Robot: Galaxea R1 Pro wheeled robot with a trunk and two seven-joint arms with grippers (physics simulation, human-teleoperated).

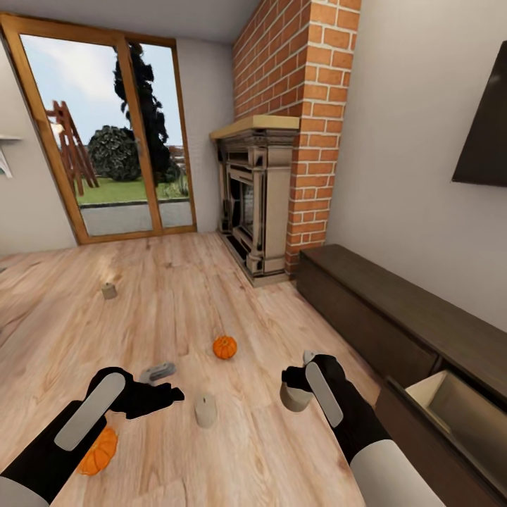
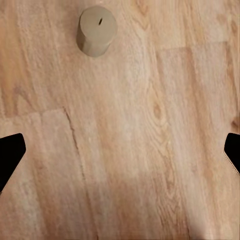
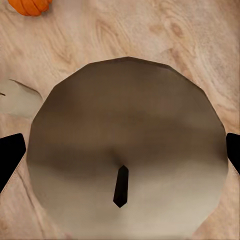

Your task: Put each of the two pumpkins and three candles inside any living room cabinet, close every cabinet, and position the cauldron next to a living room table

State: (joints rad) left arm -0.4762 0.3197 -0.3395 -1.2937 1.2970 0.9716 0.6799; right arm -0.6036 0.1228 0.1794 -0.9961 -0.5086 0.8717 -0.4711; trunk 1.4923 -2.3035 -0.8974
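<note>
My right gripper (image 1: 300,374) is shut on a cream candle (image 1: 294,398), which looms large between the fingers in the right wrist view as candle (image 3: 125,150). My left gripper (image 1: 163,384) hangs open over bare floor. A second candle (image 1: 205,410) stands on the planks between the arms, and the left wrist view shows a candle (image 2: 96,31) beyond the fingertips (image 2: 10,155). A third candle (image 1: 108,290) stands farther off. One pumpkin (image 1: 224,346) lies mid-floor, another pumpkin (image 1: 98,451) beneath my left forearm. The dark-brown cabinet (image 1: 366,303) runs along the right wall. Cauldron and table are out of view.
The cabinet's near compartment (image 1: 451,405) stands open, its pale inside showing, close to my right arm. A fireplace surround (image 1: 253,204) and brick chimney (image 1: 303,105) stand ahead, glazed doors (image 1: 105,141) at the back left. A dark screen (image 1: 486,127) hangs above the cabinet.
</note>
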